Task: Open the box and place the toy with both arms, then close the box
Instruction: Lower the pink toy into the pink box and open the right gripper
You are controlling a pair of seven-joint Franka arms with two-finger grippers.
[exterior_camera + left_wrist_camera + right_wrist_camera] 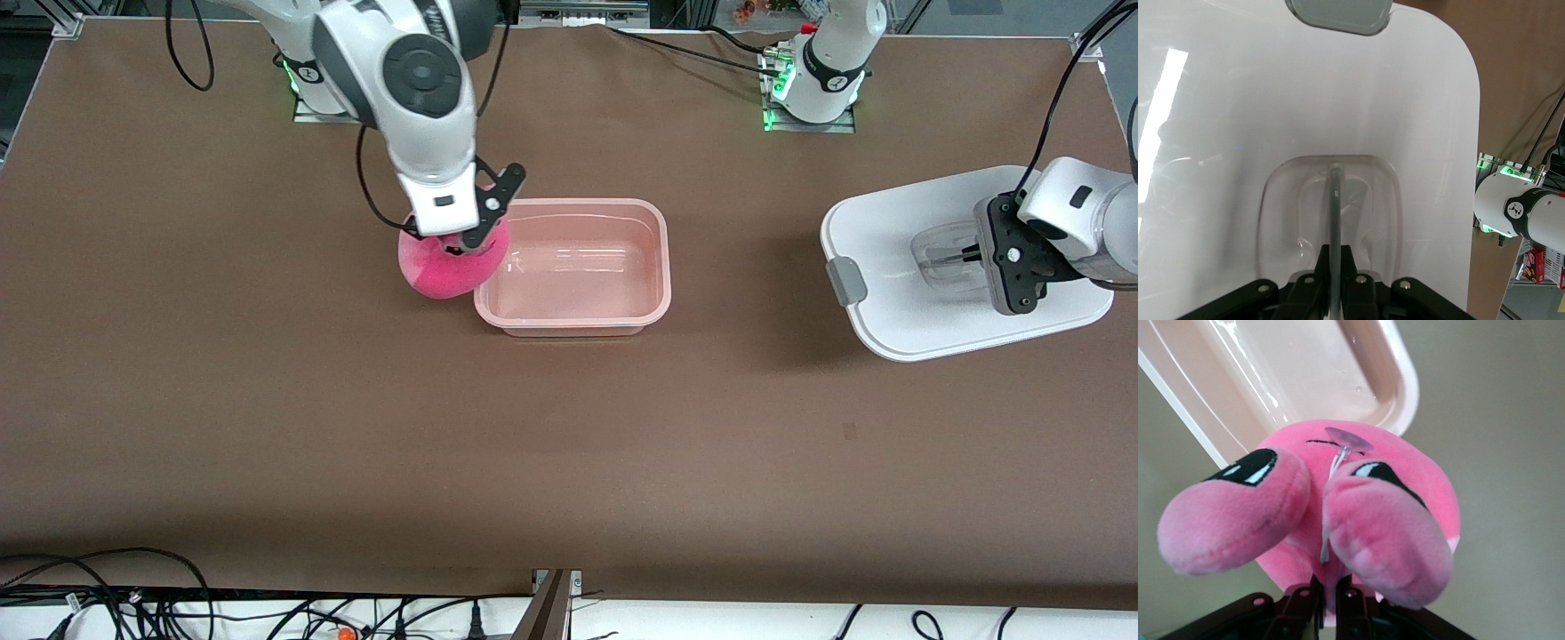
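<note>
Pink plush toy (449,271) hangs clenched in the right gripper (462,242), over the table (267,400) just beside the box's end toward the right arm's side. Box (573,265) sits open, mid-table nearer the robots' edge. White lid (898,267) w/ 1 grey clip (845,281) is toward the left arm's end; left gripper (973,256) is clamped on its clear centre handle (1333,200).

Brown tabletop (356,427) fills most of frame. Tangle of black cables (133,604) along lower left edge. Small dark mark (849,431) on tabletop, lower right of centre.
</note>
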